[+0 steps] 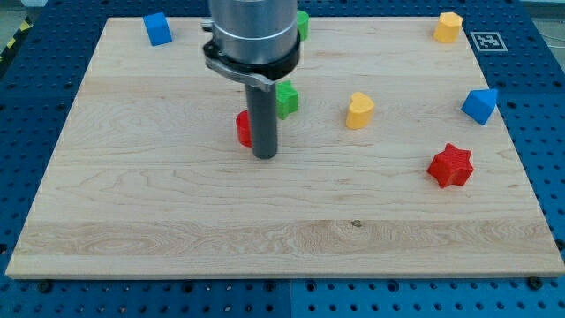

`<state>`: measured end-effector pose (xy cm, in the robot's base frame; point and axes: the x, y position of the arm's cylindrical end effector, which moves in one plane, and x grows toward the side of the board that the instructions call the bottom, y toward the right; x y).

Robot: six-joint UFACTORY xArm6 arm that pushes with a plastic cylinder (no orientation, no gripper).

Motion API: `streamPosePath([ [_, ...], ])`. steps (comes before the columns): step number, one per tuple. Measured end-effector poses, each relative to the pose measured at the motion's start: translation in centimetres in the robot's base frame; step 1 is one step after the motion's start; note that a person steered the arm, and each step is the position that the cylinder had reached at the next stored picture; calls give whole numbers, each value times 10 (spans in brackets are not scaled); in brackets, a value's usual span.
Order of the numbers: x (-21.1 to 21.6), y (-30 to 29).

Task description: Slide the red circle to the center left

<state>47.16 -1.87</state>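
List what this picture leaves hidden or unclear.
- Red circle: mostly behind the rod; shape unconfirmed, contact with my tip unclear.
- Green block beside the rod: partly covered.
- Second green block at the view's top: mostly hidden by the arm housing.

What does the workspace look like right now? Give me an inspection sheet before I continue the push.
Surface: wooden board, flat, lying on a blue perforated table.
Job's things: red circle, mostly hidden behind the rod, near board centre; my tip sits at its right side, apparently touching.
Clutter: green block behind the rod; another green block at top; blue cube; yellow block; yellow heart; blue block; red star.
Gripper: nothing seen.
Cables: nothing seen.
Surroundings: marker tag at top right.
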Motion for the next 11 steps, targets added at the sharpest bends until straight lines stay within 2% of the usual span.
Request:
streamPosePath([
  [1,-7,14],
  [3,-15,-62],
  [5,-20,4],
  [6,-29,7],
  [8,-40,-59],
  [10,-82,-27],
  [11,-92,-56],
])
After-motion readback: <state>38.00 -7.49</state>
